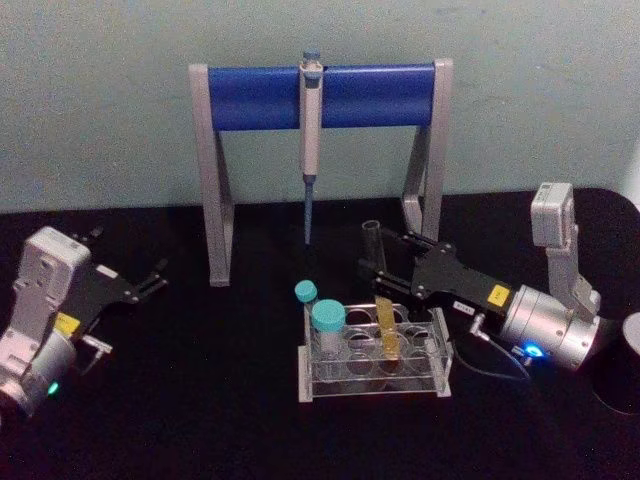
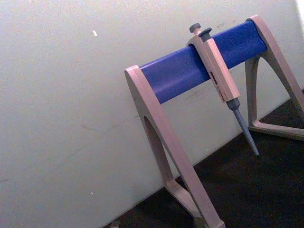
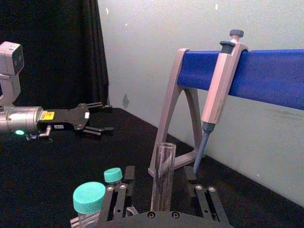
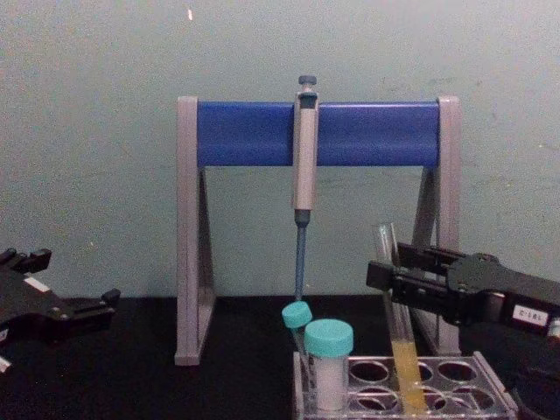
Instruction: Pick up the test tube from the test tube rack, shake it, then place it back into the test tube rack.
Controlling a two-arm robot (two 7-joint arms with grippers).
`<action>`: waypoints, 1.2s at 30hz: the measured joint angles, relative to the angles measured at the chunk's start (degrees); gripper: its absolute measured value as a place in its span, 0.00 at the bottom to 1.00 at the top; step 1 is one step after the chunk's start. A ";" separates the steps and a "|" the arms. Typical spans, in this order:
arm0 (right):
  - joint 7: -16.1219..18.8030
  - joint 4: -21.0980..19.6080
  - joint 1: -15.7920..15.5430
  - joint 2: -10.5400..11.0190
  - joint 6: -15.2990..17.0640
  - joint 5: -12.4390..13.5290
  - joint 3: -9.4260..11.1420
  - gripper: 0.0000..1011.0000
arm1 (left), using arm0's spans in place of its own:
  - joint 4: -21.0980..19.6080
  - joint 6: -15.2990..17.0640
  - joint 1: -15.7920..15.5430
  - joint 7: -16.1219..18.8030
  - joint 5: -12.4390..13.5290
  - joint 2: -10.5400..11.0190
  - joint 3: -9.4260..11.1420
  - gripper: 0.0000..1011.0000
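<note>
Test tube [image 1: 387,335] seated, tilted, in test tube rack [image 1: 440,385] | right gripper [image 1: 375,255] spread, straddling its upper part, gripping nothing | left gripper [image 1: 150,278] parked left, spread, empty | lift, shake: completion cannot be told.

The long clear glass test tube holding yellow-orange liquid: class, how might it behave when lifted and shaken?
Probably fragile: the long clear glass test tube looks thin-walled. Smooth and round, it may slip in the right gripper. Its top is open, so hard shaking could spill the yellow-orange liquid.
</note>
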 joint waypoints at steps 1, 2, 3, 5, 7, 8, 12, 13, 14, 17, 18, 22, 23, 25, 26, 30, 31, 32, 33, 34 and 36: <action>0.00 0.00 0.00 0.00 0.00 0.00 0.00 0.66 | 0.00 0.00 0.00 0.00 0.00 0.00 0.00 0.99; 0.00 0.00 0.00 0.00 0.00 0.01 0.00 0.67 | 0.00 0.00 0.00 0.00 0.00 0.00 0.00 0.99; 0.00 0.00 0.00 0.00 0.00 0.01 0.00 0.73 | 0.00 0.00 0.00 0.00 0.00 0.00 0.00 0.99; 0.00 0.00 0.00 0.00 0.00 0.01 0.00 0.78 | 0.00 0.00 0.00 0.00 0.00 0.00 0.00 0.99; 0.00 0.00 0.00 0.00 0.00 0.01 0.00 0.85 | 0.00 0.00 0.00 0.00 0.00 0.00 0.00 0.99; 0.00 0.00 0.00 0.00 0.00 0.01 0.00 0.86 | 0.00 0.00 0.00 0.00 0.00 0.00 0.00 0.99; 0.00 0.00 0.00 0.00 -0.01 0.01 0.00 0.95 | 0.00 0.00 0.00 0.00 0.00 0.00 0.00 0.99; 0.00 0.00 0.00 0.00 0.00 0.00 0.00 0.99 | 0.00 0.00 0.00 0.00 0.00 0.00 0.00 0.99; 0.00 0.00 0.00 0.00 0.00 0.00 0.00 0.99 | 0.00 0.00 0.00 0.00 0.00 0.00 0.00 0.99; 0.00 0.00 0.00 0.00 0.00 0.00 0.00 0.99 | 0.00 0.00 0.00 0.00 0.00 0.00 0.00 0.99; 0.00 0.00 0.00 0.00 0.00 0.00 0.00 0.99 | 0.00 0.00 0.00 0.00 0.00 0.00 0.00 0.99; 0.00 0.00 0.00 -0.01 0.00 0.00 0.00 0.99 | 0.00 0.00 0.00 0.00 0.00 0.00 0.00 0.99; 0.00 0.00 0.00 -0.01 0.00 0.00 0.00 0.99 | 0.00 0.00 0.00 0.00 0.00 0.00 0.00 0.99; -0.05 -0.02 -0.02 0.00 0.00 -0.03 0.00 0.99 | 0.00 0.00 0.00 0.00 0.00 0.00 0.00 0.99; -0.16 -0.24 -0.13 0.10 -0.09 -0.10 -0.01 0.99 | 0.01 0.00 0.00 0.00 0.00 0.00 0.00 0.99; -0.62 -1.61 -0.69 0.57 -0.71 -0.56 0.05 0.99 | 0.00 0.00 0.00 0.00 0.00 0.00 0.00 0.99; -0.77 -2.04 -0.87 0.69 -0.87 -0.64 0.13 0.99 | 0.00 0.00 0.00 0.00 0.00 0.00 0.00 0.99; -1.10 -2.91 -1.28 0.89 -1.29 -0.76 0.36 0.99 | 0.00 0.00 0.00 0.00 0.00 0.00 0.00 0.99; -1.31 -3.50 -1.52 0.99 -1.57 -0.77 0.53 0.99 | 0.00 0.00 0.00 0.00 0.00 0.00 0.00 0.99; -1.54 -4.16 -1.84 1.09 -1.83 -0.76 0.75 0.99 | 0.00 0.00 0.00 0.00 0.00 0.00 0.00 0.99; -2.18 -5.79 -2.73 1.30 -2.52 -0.43 1.51 0.99 | 0.00 0.00 -0.01 0.00 0.00 0.00 0.00 0.99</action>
